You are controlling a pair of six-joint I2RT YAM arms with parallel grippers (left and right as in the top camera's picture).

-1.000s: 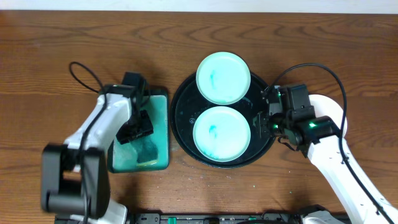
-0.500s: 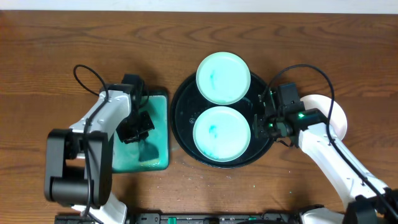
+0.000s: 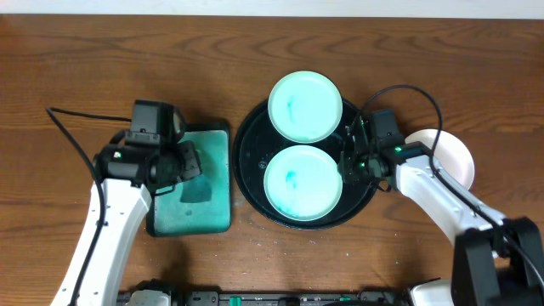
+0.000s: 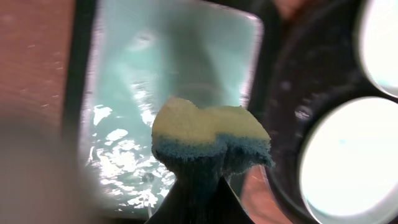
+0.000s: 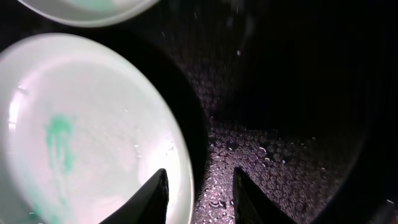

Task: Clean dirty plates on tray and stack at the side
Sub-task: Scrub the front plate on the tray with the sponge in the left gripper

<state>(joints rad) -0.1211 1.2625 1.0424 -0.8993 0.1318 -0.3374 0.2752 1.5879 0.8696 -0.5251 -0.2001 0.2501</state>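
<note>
Note the wooden table (image 3: 76, 68); pale specks mark its near edge; the left gripper (image 4: 200, 190) clamps a yellow-and-blue sponge (image 4: 211, 134) above the wet green tray (image 3: 212, 212); on the wet black tray (image 3: 248, 161), the right gripper (image 5: 199, 199) stands narrowly open, fingers straddling the rim of the near plate (image 3: 303, 183); that plate and the far plate (image 3: 305, 106) show teal smears; the third plate (image 3: 457, 153) lies on the table beside the black tray, partly under the right arm (image 3: 425, 183).

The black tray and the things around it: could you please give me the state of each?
Black tray: wet, holding two plates.
Far plate: dirty, teal smear.
Near plate: dirty, teal smear.
Third plate: on the table beside the tray, no smear visible.
Green tray: wet.
Sponge: held over the green tray.
Left pincer: shut on sponge.
Right pincer: open, astride near plate's rim.
</note>
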